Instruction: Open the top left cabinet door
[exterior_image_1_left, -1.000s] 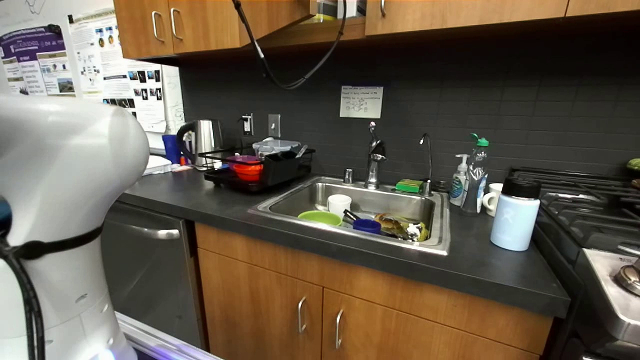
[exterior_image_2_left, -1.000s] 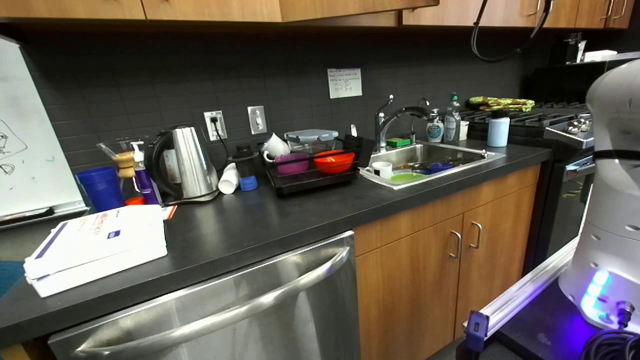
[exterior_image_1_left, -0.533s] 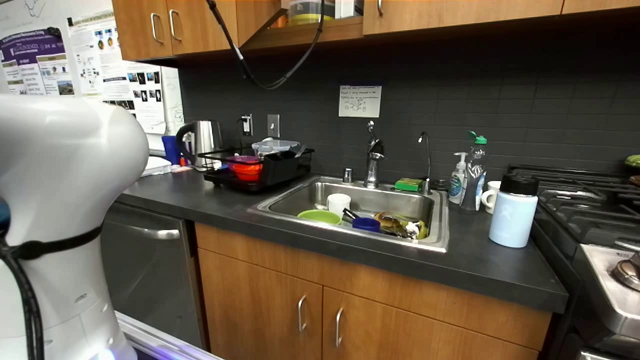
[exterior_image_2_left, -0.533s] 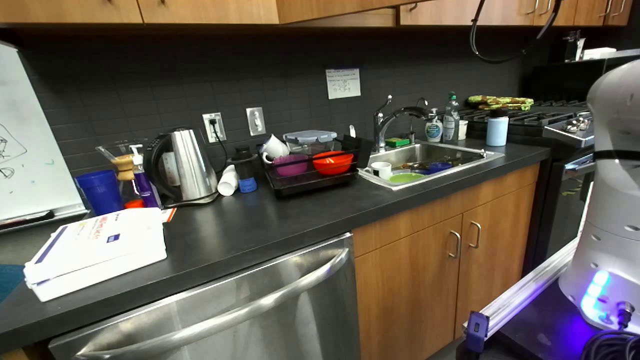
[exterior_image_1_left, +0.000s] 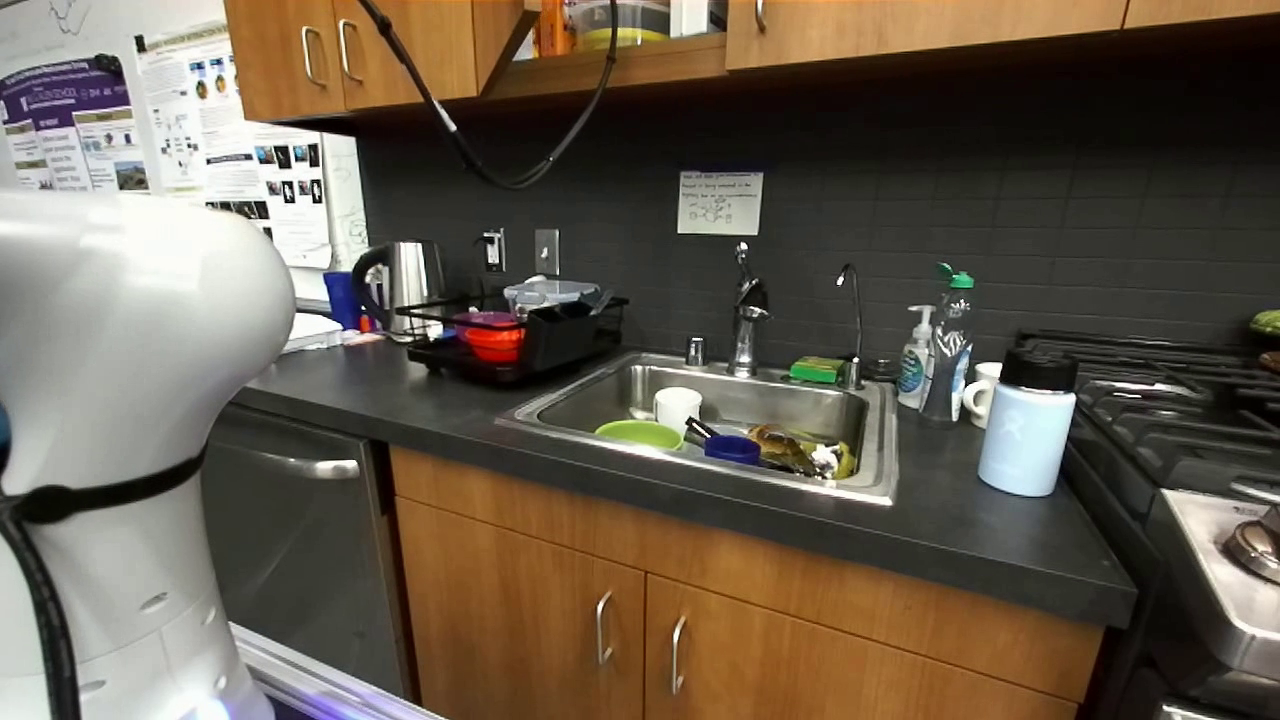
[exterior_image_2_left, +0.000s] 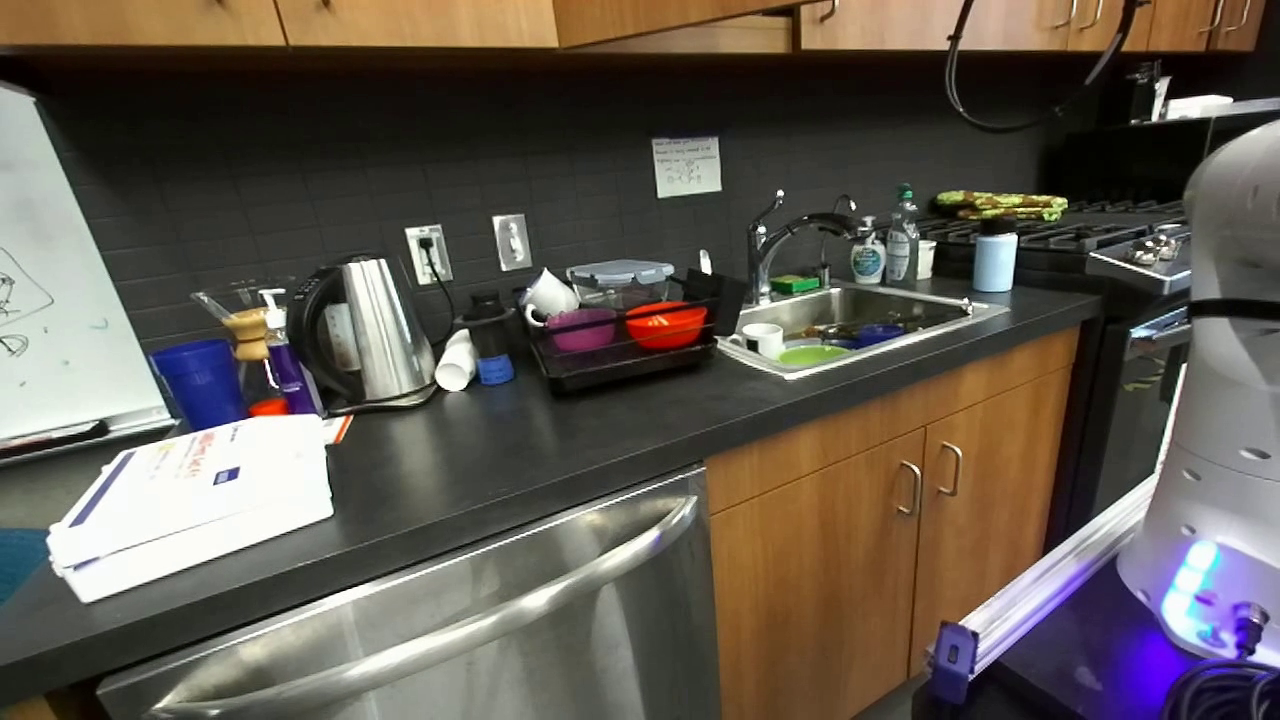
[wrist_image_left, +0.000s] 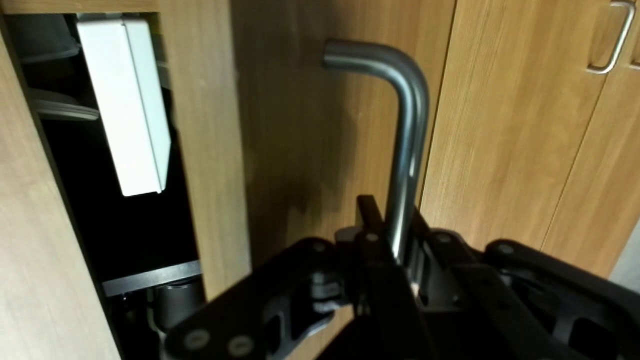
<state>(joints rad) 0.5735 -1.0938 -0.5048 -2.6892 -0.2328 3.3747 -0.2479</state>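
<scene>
Holding the silver handle (wrist_image_left: 412, 115) of the top left cabinet door (wrist_image_left: 300, 125), the black gripper (wrist_image_left: 394, 220) enters the wrist view from below. We find its fingers (wrist_image_left: 369, 212) drawn narrow, one to each side of the handle, whose bend shows above them. We note that the door is partly open: its pale edge runs to the left of its face, and past that edge we see into the dark cabinet (wrist_image_left: 135, 230), where a white box (wrist_image_left: 127, 105) shows. To the right we see further wooden doors (wrist_image_left: 500, 130), closed. In an exterior view we observe the door's lower end angled outward from the wall cabinets (exterior_image_1_left: 285, 65), with a container (exterior_image_1_left: 620, 18) visible in the opening beside it. In both exterior views the white arm (exterior_image_1_left: 140, 320) stands at one side, and a black cable (exterior_image_1_left: 405, 60) hangs in a loop. Lower down, we identify the steel sink (exterior_image_1_left: 883, 430), holding a white mug (exterior_image_1_left: 678, 408), a green dish (exterior_image_1_left: 640, 433) and a blue dish (exterior_image_1_left: 733, 450); the black dish rack (exterior_image_1_left: 565, 345) stands just beside it on the counter (exterior_image_1_left: 960, 500), with the kettle (exterior_image_1_left: 415, 275) farther along. We mark a light-blue bottle (exterior_image_1_left: 1028, 440) upright near the stove (exterior_image_1_left: 1195, 540).
</scene>
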